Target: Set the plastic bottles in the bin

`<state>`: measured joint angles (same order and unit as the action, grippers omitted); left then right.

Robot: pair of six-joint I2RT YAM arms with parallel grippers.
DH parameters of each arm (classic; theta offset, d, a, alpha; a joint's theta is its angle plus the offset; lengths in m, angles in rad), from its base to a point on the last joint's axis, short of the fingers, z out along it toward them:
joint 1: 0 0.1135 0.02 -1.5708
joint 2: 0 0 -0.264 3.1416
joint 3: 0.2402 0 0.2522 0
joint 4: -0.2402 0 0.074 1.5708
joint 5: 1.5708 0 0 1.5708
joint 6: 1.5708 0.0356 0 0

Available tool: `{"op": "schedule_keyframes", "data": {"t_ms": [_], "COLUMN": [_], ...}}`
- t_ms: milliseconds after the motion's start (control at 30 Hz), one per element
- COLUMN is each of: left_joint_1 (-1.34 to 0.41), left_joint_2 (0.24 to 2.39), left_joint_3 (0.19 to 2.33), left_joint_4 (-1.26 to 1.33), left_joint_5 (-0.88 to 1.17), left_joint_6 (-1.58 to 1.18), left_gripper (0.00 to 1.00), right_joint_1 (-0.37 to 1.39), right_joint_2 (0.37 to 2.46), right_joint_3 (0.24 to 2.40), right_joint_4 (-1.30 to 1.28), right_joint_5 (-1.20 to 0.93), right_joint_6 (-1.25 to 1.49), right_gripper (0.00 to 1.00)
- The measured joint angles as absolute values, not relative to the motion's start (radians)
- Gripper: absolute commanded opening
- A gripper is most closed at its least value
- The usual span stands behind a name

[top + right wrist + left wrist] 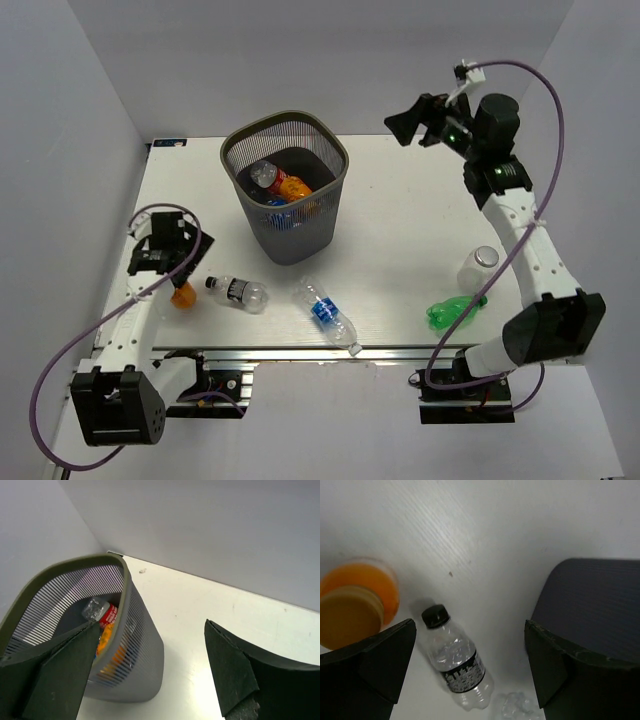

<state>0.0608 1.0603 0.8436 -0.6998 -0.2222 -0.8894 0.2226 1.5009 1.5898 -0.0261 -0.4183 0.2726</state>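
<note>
Dark grey wire-mesh bin [300, 235], toward 12 o'clock on the white counter [400, 220], holds several plastic bottles [282, 185]. Five are left outside. The orange bottle [183, 295], black-labelled clear bottle [238, 292] and blue-labelled clear bottle [328, 315] lie from 8 to 6 o'clock. The green bottle [455, 311] and clear jar-like bottle [478, 268] sit near 4. Left end effector [470, 630] and right end effector [412, 125] gape, empty.

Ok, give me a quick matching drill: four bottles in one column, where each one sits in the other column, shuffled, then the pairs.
1. orange bottle
2. green bottle
3. blue-label bottle
4. red-label bottle

A. inside the bin
B. lying near the front edge of the table, in front of the bin
C. on the left side, next to the black-label bottle
D. lying on the right side, near the clear jar

Pairs: 1-C, 2-D, 3-B, 4-A.
</note>
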Motion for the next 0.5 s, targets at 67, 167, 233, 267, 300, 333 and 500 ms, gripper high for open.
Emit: {"op": "schedule_keyframes", "data": {"t_ms": [67,167,233,267,300,333,500], "left_joint_1": [0.006,-0.12,-0.182,-0.2,-0.211,-0.22,-0.234], "left_joint_2": [1.035,1.067,1.119,1.142,1.166,1.184,1.232], "left_joint_3": [0.792,0.756,0.756,0.756,0.753,0.747,0.698], "left_joint_4": [-0.707,-0.715,-0.71,-0.709,-0.703,-0.694,-0.673], "left_joint_5": [-0.2,-0.176,-0.163,-0.162,-0.157,-0.15,-0.126], "left_joint_6": [-0.903,-0.937,-0.952,-0.96,-0.966,-0.972,-0.998], "left_gripper": [0.98,0.98,0.98,0.98,0.98,0.98,0.98], "right_joint_1": [0.202,0.178,0.16,0.15,0.141,0.132,0.085], "right_joint_2": [1.438,1.386,1.372,1.366,1.361,1.356,1.34], "right_joint_3": [1.488,1.398,1.363,1.346,1.33,1.315,1.24], "right_joint_4": [-0.004,0.016,0.026,0.034,0.037,0.041,0.054], "right_joint_5": [-0.402,-0.388,-0.384,-0.381,-0.379,-0.376,-0.373], "right_joint_6": [0.288,0.308,0.315,0.316,0.319,0.323,0.339], "right_gripper": [0.89,0.89,0.89,0.89,0.89,0.89,0.89]}}
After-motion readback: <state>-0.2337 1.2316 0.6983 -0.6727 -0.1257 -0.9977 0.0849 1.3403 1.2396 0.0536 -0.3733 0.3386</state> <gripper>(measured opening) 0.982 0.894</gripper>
